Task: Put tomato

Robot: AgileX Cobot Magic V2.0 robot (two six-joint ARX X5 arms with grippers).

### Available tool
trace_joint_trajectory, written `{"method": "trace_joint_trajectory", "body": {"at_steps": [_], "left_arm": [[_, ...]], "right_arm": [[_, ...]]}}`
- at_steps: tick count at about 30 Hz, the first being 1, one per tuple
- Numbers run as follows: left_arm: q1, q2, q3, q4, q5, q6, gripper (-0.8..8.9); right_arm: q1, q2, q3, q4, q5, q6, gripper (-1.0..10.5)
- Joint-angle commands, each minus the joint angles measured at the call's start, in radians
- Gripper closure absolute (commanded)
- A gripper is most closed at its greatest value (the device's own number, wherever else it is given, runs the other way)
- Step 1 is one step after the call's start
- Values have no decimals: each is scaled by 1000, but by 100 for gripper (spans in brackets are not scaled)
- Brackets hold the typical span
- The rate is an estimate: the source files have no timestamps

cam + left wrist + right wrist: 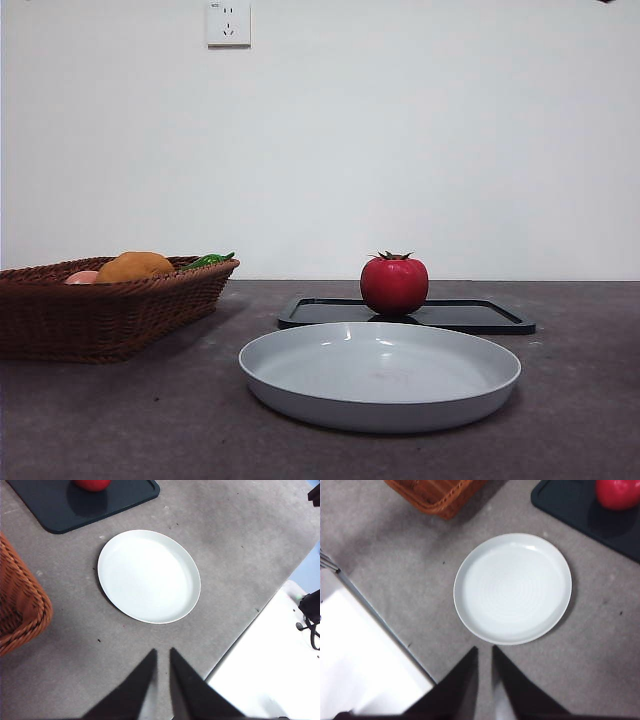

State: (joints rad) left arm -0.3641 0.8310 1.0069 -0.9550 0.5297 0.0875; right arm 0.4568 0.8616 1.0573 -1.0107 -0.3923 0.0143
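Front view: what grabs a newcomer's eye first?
The glossy red tomato, sitting on the black tray toward the back of the table. Next, the empty white plate in front of the tray, then the wicker basket of produce off to one side.

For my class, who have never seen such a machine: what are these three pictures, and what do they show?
A two-armed robot works at a table. One picture looks level across the table; the other two come from cameras on each wrist, looking down past that arm's claw. The left claw and right claw are nearly shut and hold nothing. A tomato sits on a black tray. Nearer lies an empty plate, and beside it a basket of produce.
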Motion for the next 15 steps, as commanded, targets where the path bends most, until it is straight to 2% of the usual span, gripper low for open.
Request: {"method": "trace_joint_trajectory", "body": {"at_steps": [1, 15], "left_arm": [[-3, 5, 15, 5, 6, 5, 806], [-3, 5, 15, 5, 6, 5, 806]], "right_arm": [[6, 6, 9, 33, -1, 7, 940], [6, 6, 9, 48, -1, 7, 940]]}}
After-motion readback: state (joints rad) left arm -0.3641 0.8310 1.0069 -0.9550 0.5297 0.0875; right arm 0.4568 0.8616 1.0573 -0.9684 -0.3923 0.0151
